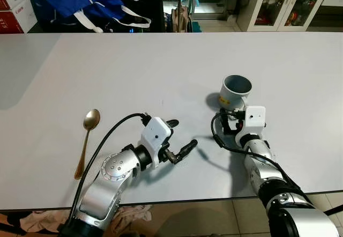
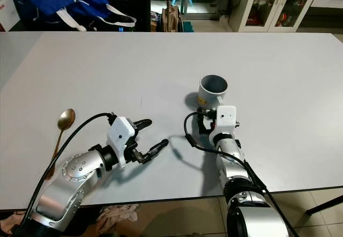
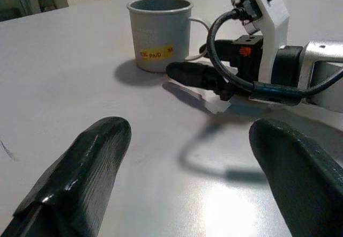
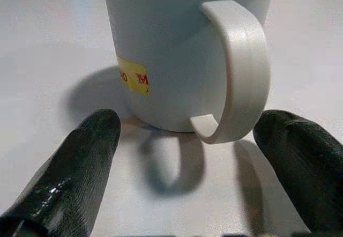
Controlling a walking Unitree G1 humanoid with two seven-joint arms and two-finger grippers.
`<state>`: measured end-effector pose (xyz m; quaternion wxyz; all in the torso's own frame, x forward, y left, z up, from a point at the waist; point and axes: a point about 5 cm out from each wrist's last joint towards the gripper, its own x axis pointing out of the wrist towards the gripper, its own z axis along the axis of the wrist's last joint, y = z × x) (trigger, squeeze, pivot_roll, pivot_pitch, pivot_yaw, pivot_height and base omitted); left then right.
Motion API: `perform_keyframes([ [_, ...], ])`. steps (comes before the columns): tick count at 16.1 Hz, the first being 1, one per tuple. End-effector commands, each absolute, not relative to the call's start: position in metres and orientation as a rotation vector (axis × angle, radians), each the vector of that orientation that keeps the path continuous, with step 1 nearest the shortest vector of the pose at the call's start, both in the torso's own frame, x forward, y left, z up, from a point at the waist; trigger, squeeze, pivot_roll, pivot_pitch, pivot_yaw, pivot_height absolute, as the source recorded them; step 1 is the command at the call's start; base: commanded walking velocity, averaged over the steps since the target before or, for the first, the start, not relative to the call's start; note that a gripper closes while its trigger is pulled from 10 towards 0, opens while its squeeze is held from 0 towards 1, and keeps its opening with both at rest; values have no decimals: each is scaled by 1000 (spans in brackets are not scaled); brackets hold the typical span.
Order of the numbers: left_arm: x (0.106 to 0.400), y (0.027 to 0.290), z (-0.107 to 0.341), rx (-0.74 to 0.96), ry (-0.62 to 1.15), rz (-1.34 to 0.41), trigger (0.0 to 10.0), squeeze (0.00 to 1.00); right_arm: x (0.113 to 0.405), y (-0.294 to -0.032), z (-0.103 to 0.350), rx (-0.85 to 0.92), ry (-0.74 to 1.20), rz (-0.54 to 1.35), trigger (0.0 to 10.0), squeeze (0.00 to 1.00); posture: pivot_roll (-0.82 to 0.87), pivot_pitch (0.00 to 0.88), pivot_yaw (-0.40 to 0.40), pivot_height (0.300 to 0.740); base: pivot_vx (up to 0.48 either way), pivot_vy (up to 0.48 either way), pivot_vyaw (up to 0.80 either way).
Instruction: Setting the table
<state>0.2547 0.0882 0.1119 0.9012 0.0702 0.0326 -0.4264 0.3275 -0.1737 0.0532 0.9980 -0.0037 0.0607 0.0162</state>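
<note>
Mug (image 4: 177,49) rim cut off, right gripper (image 4: 187,156) spread beside handle

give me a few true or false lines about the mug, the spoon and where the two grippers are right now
1. The mug stands upright on the white table. True.
2. The right gripper has its jaws shut on the mug's handle. False: the jaws are open, one on each side of the handle, not touching it.
3. The spoon lies inside the mug. False: it lies flat on the table, off to the robot's left.
4. The left gripper is open and holds nothing. True.
5. A yellow sticker is on the mug's side. True.
</note>
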Motion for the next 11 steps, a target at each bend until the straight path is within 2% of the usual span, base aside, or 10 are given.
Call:
perform_keyframes([
  [1,257,89,114,155,56,-873,10000,0,328,-175,53,9,120,18,10000,1000,45,37,0,740,0,0,0],
  [11,270,88,114,174,54,-839,10000,0,316,-181,53,2,58,32,10000,1000,1,0,-7,740,0,0,0],
])
